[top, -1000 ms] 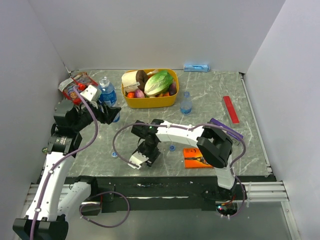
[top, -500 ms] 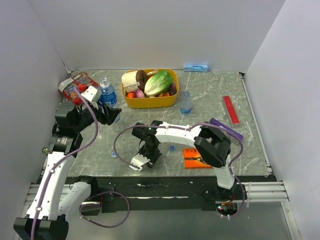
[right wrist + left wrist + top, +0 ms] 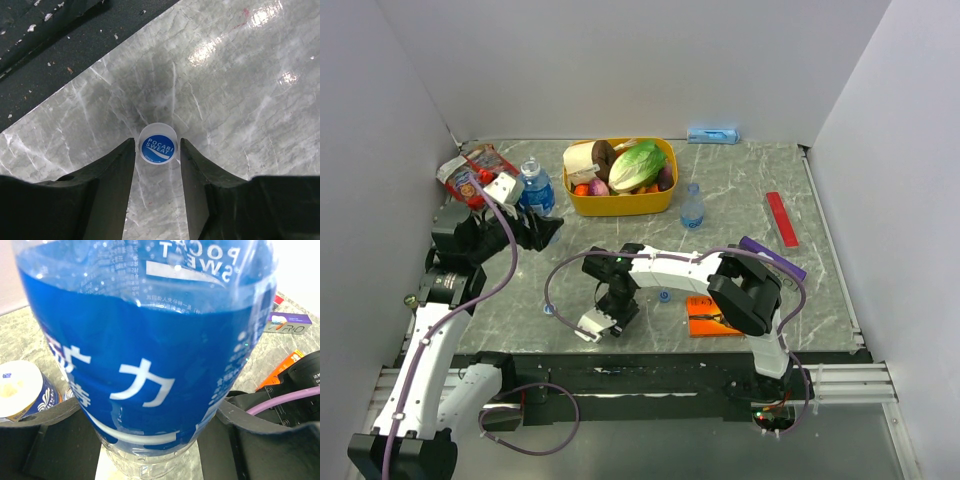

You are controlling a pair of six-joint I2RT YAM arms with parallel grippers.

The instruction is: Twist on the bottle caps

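Note:
My left gripper [image 3: 542,224] is shut on a clear bottle with a blue label [image 3: 534,188], which stands upright at the left of the table. The bottle [image 3: 150,365] fills the left wrist view, with the black fingers [image 3: 45,440] on both sides of it. My right gripper [image 3: 157,146] points down at the near middle of the table [image 3: 610,305], part open around a small blue-topped bottle cap [image 3: 158,145] between its fingertips. Two more caps lie loose, one on the right [image 3: 664,295] and one on the left [image 3: 549,310]. A second bottle [image 3: 692,207] stands by the yellow bin. A light-blue box [image 3: 712,134] lies at the back wall.
A yellow bin [image 3: 620,211] of vegetables stands at the back centre. A snack packet [image 3: 470,175] lies at the back left. An orange packet [image 3: 708,316], a purple box [image 3: 772,256] and a red strip [image 3: 782,218] lie to the right. A small white tub [image 3: 20,390] stands beside the held bottle.
My left gripper has held the bottle almost still. My right gripper has shifted slightly left and toward the near edge.

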